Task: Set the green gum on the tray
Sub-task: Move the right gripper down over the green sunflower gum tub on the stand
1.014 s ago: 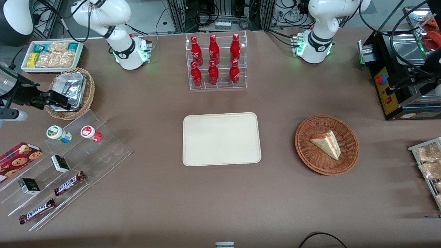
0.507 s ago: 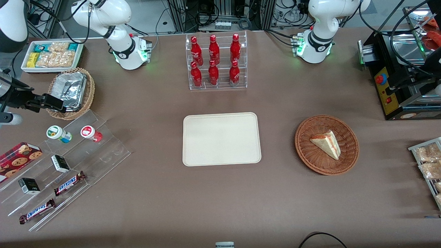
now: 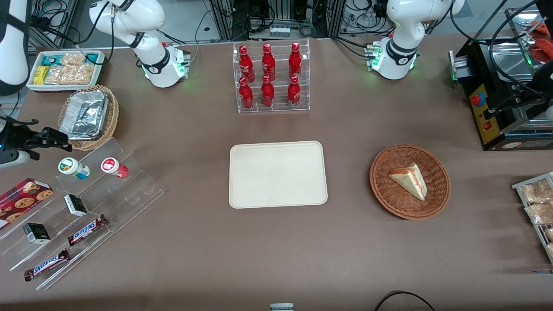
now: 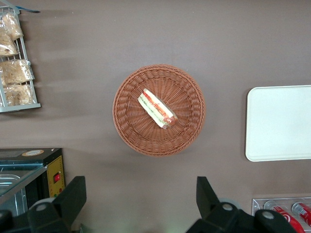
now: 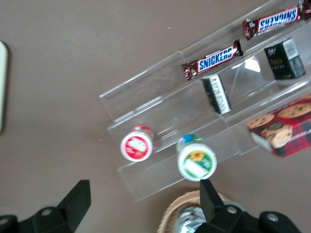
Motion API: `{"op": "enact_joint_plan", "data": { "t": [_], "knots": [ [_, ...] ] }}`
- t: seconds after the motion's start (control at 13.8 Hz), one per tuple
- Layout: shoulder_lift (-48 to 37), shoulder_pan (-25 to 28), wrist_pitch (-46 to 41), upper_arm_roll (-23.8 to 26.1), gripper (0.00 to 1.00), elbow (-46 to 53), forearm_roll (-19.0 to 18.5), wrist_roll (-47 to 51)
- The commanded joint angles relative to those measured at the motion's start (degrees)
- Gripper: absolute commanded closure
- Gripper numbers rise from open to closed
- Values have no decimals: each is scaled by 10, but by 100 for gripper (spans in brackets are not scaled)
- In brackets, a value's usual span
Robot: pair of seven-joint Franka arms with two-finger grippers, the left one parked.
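The gripper (image 3: pixel 58 140) hangs at the working arm's end of the table, above the top step of the clear stepped rack (image 3: pixel 93 203) and just farther from the front camera than the green gum (image 3: pixel 73 167). Its fingers (image 5: pixel 77 199) are spread wide and carry nothing; in the wrist view the gum (image 5: pixel 196 160) sits close to one finger, and the gap between the two is open.

The gum stands on the rack's top step, tilted, lid up. Right beside it on the same step is the red gum (image 3: pixel 113 166), apart but close, so there is little room on that flank. A wicker basket of foil (image 3: pixel 88 116) sits just past the rack edge, under the gripper's reach. Nearer the front camera, the lower steps carry two dark boxes (image 3: pixel 75 204) and two chocolate bars (image 3: pixel 87 230), and a cookie box (image 3: pixel 22 199) lies beside the rack.

The tray (image 3: pixel 277 174) lies flat in the middle of the table, bare, well apart from the rack, with open brown tabletop between them. The bottle rack (image 3: pixel 271 77) stands farther from the front camera than the tray, and a basket with a sandwich (image 3: pixel 409 181) lies toward the parked arm's end.

The wrist view gives the gum's lid face-on and only a sliver of tray rim (image 5: pixel 2 87); the front view alone shows the whole clear run to the tray.
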Motion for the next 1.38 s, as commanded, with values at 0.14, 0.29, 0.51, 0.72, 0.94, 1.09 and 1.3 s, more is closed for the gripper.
{"op": "enact_joint_plan", "data": {
  "t": [0.14,0.29,0.51,0.72,0.94,1.09,1.3],
  "knots": [
    [-11,3,126,-38,1,-101,1,-159],
    [-11,3,163,-47,1,-128,1,-185],
    [-9,3,207,-53,1,-160,1,-205],
    [-4,3,227,-59,1,-169,1,-224],
    [6,2,242,-59,1,-170,2,-224],
    [7,2,243,-60,1,-177,2,-225],
    [14,2,266,-60,1,-188,2,-234]
  ]
}}
